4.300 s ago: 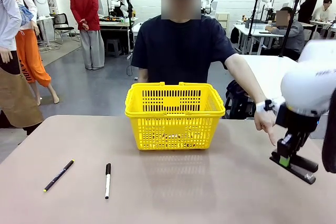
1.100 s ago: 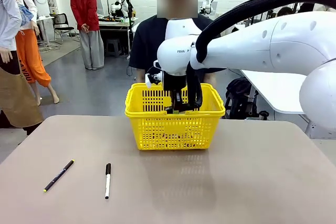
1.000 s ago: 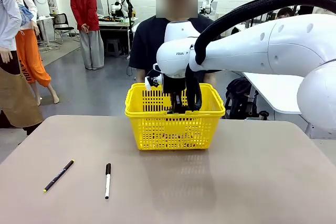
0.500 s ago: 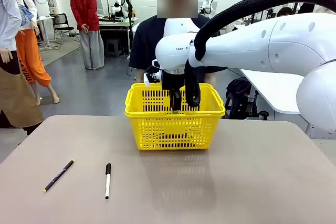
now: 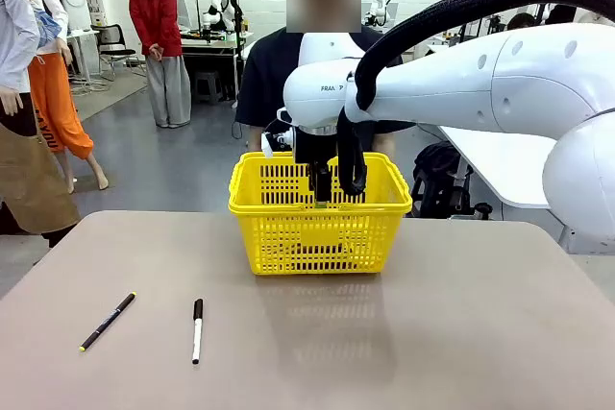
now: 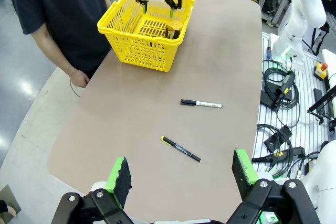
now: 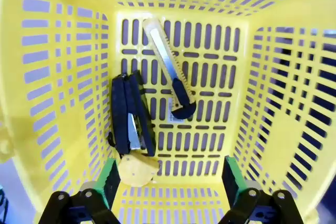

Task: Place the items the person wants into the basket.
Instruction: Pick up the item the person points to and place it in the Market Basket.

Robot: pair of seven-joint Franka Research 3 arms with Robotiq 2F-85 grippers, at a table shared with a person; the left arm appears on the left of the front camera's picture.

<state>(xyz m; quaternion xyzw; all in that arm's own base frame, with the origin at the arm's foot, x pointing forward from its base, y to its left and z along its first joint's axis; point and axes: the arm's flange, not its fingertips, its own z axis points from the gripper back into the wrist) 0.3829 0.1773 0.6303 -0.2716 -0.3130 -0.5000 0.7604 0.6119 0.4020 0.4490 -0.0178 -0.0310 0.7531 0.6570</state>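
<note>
The yellow basket [image 5: 320,228] stands at the far middle of the table, in front of the person [image 5: 288,74]. On its slotted floor lie the black stapler [image 7: 131,116], the yellow-and-black utility knife [image 7: 169,66] and the small yellow tape measure [image 7: 137,170]. My right gripper [image 5: 327,184] hangs over the basket's opening, pointing straight down, open and holding nothing; its green pads [image 7: 109,179] stand wide apart above the items. My left gripper [image 6: 182,170] is open high above the table's near side, far from the basket [image 6: 142,30].
A thin black pen with a yellow tip [image 5: 107,322] and a white marker with a black cap [image 5: 197,330] lie on the near left of the table. The person's hand [image 6: 79,78] rests at the far edge. My right arm [image 5: 480,74] spans above the table's right half.
My right gripper has opened and risen a little inside the basket's mouth. The stapler it carried earlier now lies on the basket floor. The left arm has not moved.
</note>
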